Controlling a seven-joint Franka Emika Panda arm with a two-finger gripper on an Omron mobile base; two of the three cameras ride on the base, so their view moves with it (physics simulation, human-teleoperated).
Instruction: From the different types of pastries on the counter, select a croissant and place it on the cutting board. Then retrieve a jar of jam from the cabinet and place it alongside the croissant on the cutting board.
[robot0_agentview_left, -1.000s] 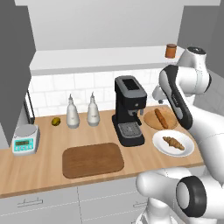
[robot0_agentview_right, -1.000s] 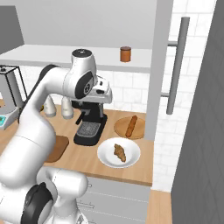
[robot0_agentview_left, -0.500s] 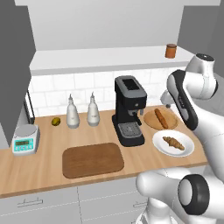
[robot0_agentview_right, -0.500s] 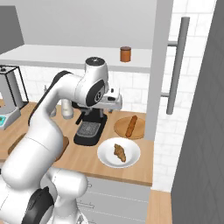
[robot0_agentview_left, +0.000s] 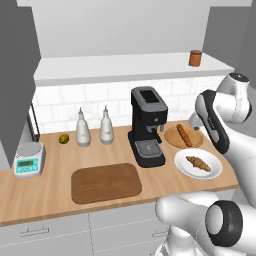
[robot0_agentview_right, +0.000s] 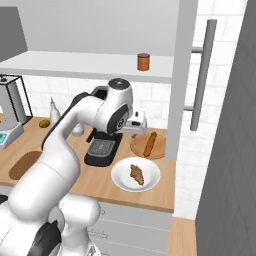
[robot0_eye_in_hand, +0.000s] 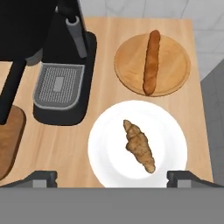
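The croissant (robot0_eye_in_hand: 139, 145), golden-brown and knobbly, lies on a white plate (robot0_eye_in_hand: 105, 148) directly below my gripper (robot0_eye_in_hand: 113, 177). The fingers stand wide apart and hold nothing. Behind it, the straight reddish-brown stick pastry (robot0_eye_in_hand: 151, 61) rests on a round wooden plate (robot0_eye_in_hand: 129, 61). In the base views the croissant (robot0_agentview_left: 198, 163) (robot0_agentview_right: 136, 174) sits at the counter's right end, with the gripper (robot0_agentview_right: 137, 125) hanging above it. The dark cutting board (robot0_agentview_left: 106, 182) lies left of the coffee machine. The jar of jam (robot0_agentview_left: 195, 58) (robot0_agentview_right: 143, 62) stands on the cabinet shelf above.
A black coffee machine (robot0_agentview_left: 146, 127) stands between board and plates, close to the left of the gripper. Two white bottles (robot0_agentview_left: 83, 128) stand by the wall, with a small scale (robot0_agentview_left: 27, 159) at far left. A tall grey panel (robot0_agentview_right: 175, 80) borders the counter's right end.
The arm has swung to the right, and the hand has moved from beside the coffee machine to above the two plates. The pastries, board and jar have not moved.
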